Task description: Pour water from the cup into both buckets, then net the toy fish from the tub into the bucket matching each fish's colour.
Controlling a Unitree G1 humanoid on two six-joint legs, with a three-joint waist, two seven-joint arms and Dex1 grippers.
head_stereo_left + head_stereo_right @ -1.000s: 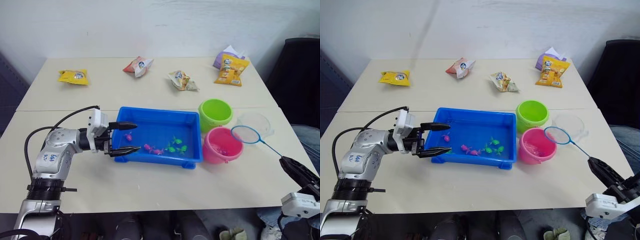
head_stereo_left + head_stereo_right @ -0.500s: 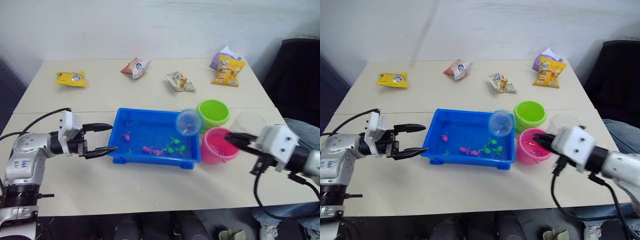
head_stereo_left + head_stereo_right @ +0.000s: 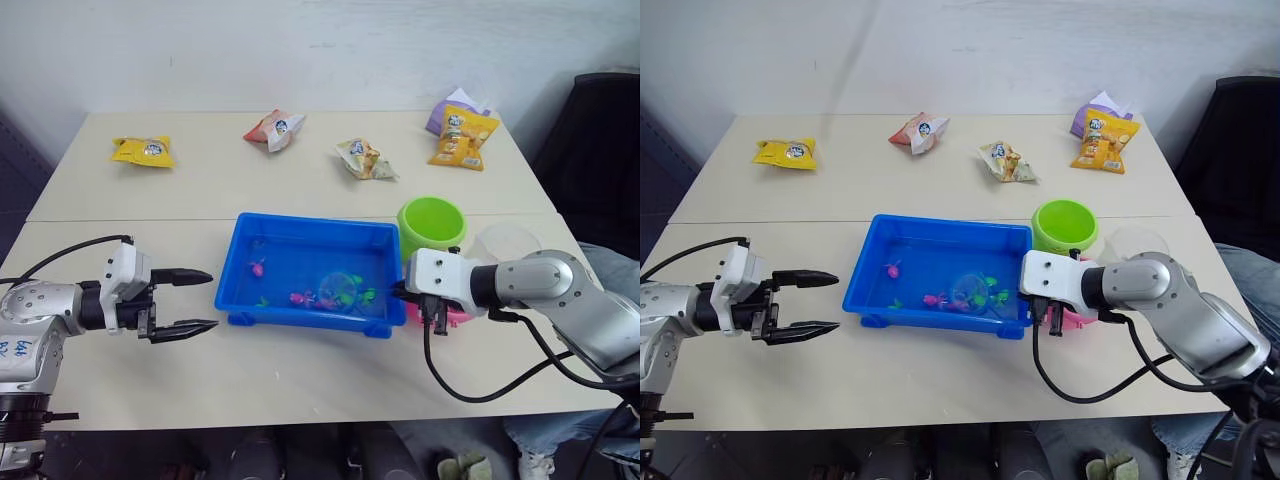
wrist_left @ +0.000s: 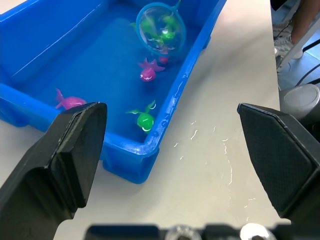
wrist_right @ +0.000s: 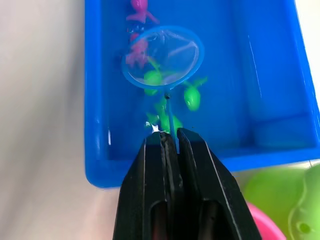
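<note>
The net (image 5: 162, 56) sits hoop-down in the blue tub (image 3: 300, 228), lowered among green fish (image 5: 192, 97) and pink fish (image 4: 148, 70) in the half of the tub nearest the buckets. Its thin handle runs back between the two black fingers of the right gripper (image 5: 169, 145), which are pressed together on it just over the tub's end wall. One green fish shows through the mesh; whether it lies inside the hoop or under it cannot be told.

The tub stands at the middle of the table (image 3: 300, 380), towards its front edge. Just beside its far right corner stands the lime green bucket (image 3: 432, 226); the pink bucket (image 3: 455, 316), nearer the front edge, is mostly hidden behind the right gripper's white housing. The clear measuring jug (image 3: 507, 245) stands just right of the buckets, near the table's right edge.

The left gripper (image 3: 183, 301) hangs over the table off the tub's left end, its fingers spread wide with nothing between them, apart from the tub.

Along the table's far edge lie snack packets: a yellow one (image 3: 143, 151) at the left, a red-and-white one (image 3: 274, 129), a pale one (image 3: 364, 160), and an orange one (image 3: 462, 137) against a purple one (image 3: 447, 107) by the far right corner.
</note>
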